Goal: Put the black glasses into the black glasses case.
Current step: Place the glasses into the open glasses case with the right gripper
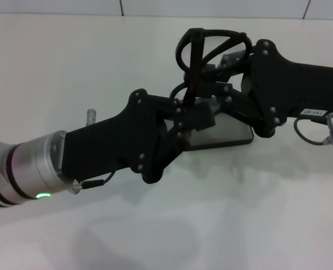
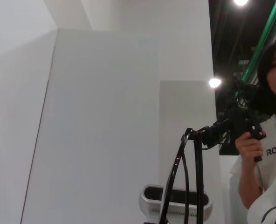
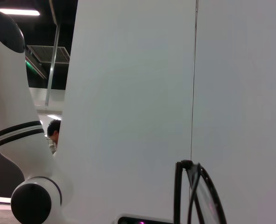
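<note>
Black-framed glasses (image 1: 211, 48) with thin rims and clear oval lenses stand raised above the white tabletop (image 1: 155, 225), folded, held between the two chunky black grippers that meet at the middle of the head view. Nearest the camera, the left gripper (image 1: 197, 109) reaches in from the lower left on a silver-cuffed arm, stretched diagonally toward the centre; its fingers sit around the lower part of the frame, but whether they pinch it cannot be told, since the linkages overlap there. Just behind and beneath it lies the matte black oblong glasses case (image 1: 228, 135), flat on the table with only a greyish strip and its right end showing, the remainder hidden by both grippers. Farther back, the right gripper (image 1: 225, 70) comes in from the right edge, arm level, its fingers closed on the glasses near the frame's lower right. Both wrist views show the frame (image 2: 187, 177) (image 3: 196, 196) rising against white walls.
</note>
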Controlling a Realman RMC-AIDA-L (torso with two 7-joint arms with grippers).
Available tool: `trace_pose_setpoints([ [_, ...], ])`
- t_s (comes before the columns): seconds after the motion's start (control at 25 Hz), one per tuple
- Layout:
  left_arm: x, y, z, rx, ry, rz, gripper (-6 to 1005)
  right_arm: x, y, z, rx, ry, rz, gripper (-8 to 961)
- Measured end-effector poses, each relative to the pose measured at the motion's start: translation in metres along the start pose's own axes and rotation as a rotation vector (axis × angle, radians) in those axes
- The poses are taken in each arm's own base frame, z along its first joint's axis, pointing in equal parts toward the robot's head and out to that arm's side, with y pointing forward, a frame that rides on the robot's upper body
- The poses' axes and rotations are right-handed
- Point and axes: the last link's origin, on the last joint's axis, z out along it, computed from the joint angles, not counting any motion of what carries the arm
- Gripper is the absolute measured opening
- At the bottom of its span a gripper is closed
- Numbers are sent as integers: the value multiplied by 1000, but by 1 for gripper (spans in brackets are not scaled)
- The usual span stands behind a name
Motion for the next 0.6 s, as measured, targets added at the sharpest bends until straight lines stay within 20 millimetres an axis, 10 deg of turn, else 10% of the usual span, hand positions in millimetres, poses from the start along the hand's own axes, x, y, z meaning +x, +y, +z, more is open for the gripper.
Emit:
trace_pose_setpoints([
  [0.6, 20, 7, -37, 31, 25, 41, 33, 4, -15, -10, 73, 118, -44, 104],
])
